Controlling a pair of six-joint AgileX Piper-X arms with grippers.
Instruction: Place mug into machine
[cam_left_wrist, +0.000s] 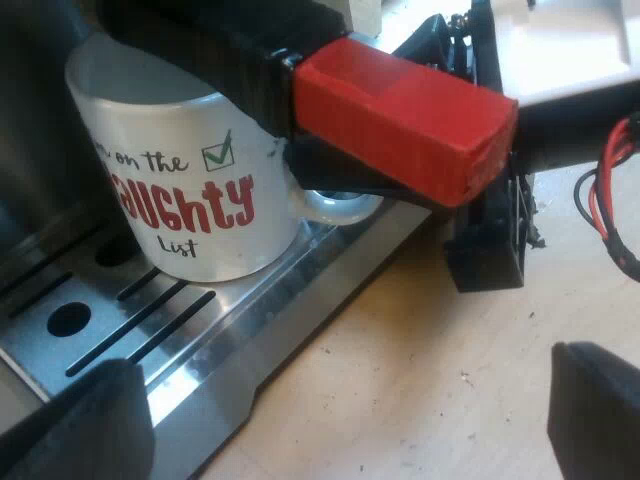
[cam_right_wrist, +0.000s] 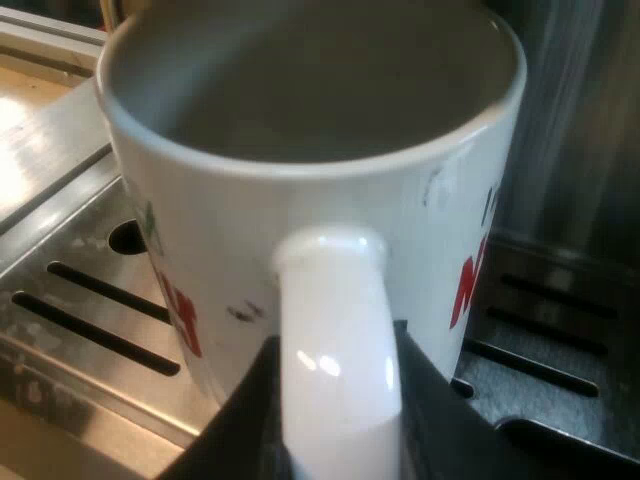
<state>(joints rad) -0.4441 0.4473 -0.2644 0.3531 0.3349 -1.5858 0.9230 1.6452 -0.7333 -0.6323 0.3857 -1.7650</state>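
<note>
A white mug (cam_left_wrist: 190, 190) with red "NAUGHTY List" lettering stands upright on the espresso machine's slotted metal drip tray (cam_left_wrist: 200, 350). Just above the mug's handle (cam_left_wrist: 335, 207), the red end (cam_left_wrist: 405, 120) of the locked holder's handle sticks out. My right gripper (cam_right_wrist: 335, 440) is shut on the mug handle (cam_right_wrist: 335, 330), a black finger (cam_right_wrist: 435, 410) on each side. Seen from the left wrist, the right gripper (cam_left_wrist: 340, 178) sits at the handle under the red end. My left gripper (cam_left_wrist: 340, 410) hangs open over the tray's edge and the table, holding nothing.
Light wooden tabletop (cam_left_wrist: 420, 330) lies beside the drip tray. The machine's dark front wall (cam_right_wrist: 570, 130) rises close behind the mug. The tray (cam_right_wrist: 80, 310) has long slots and round holes around the mug's base.
</note>
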